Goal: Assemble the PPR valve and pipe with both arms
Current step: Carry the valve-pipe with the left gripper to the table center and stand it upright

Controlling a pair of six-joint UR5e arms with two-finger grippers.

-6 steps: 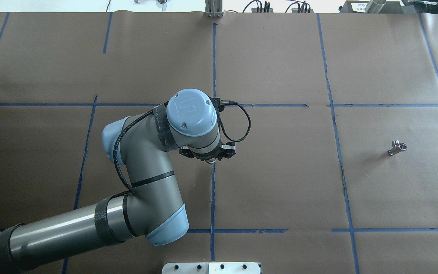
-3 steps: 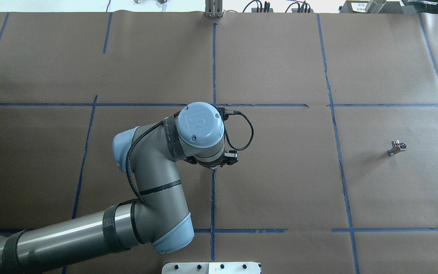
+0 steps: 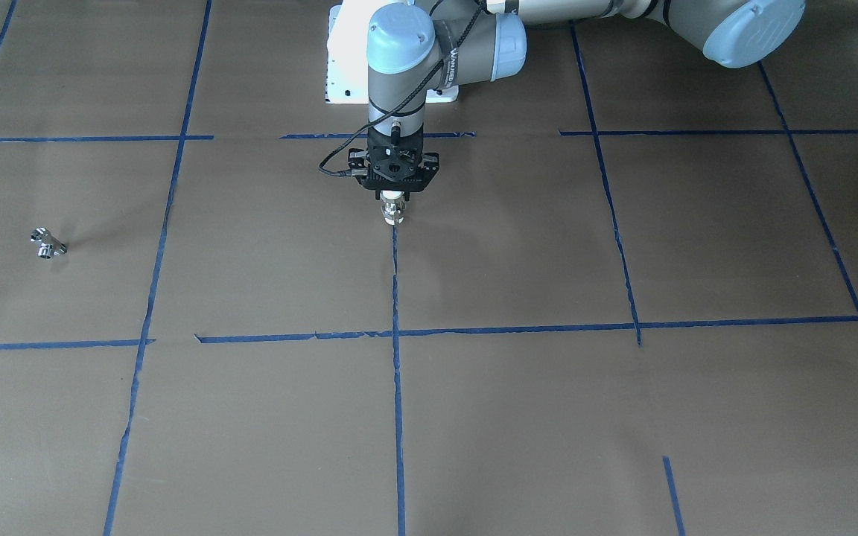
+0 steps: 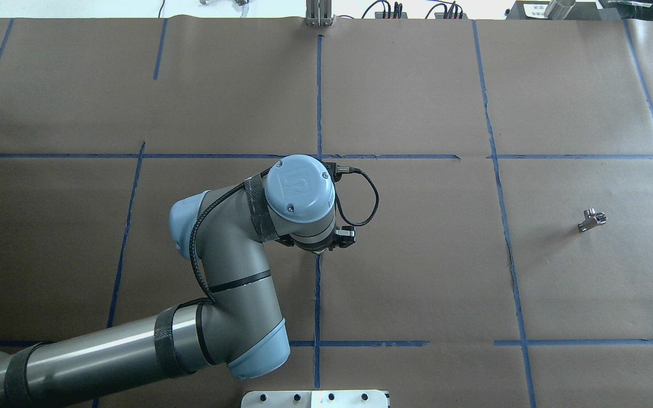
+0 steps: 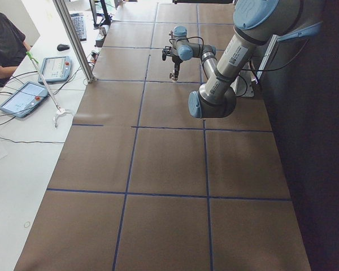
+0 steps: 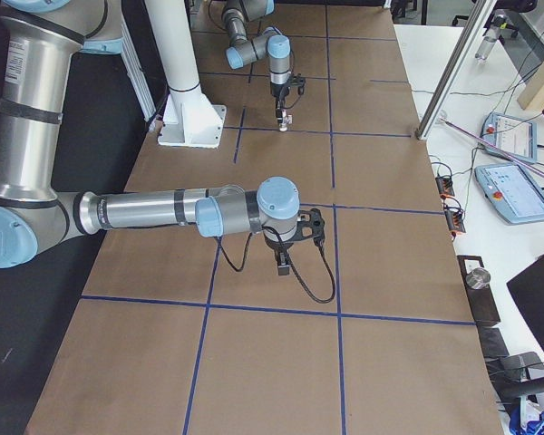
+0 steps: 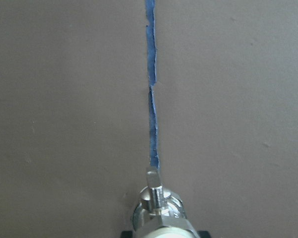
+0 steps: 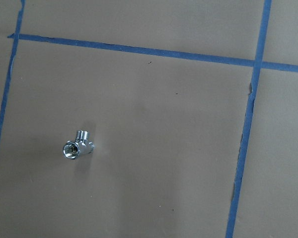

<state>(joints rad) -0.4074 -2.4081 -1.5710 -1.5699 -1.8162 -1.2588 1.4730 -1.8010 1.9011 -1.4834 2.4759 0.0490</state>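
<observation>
Left gripper (image 3: 394, 192) hangs over the middle of the brown-papered bench (image 4: 417, 272), jaws clamped on the upright PPR valve (image 3: 393, 214), right over a blue tape line (image 7: 152, 99). Well apart, near the bench's right edge, the chrome pipe (image 4: 592, 220) lies alone. Right gripper (image 6: 284, 263) hovers above that end; whether its jaws are apart or together cannot be told.

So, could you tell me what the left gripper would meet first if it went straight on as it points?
The left gripper points down; the PPR valve it holds would touch the blue tape line first; gap unclear.
</observation>
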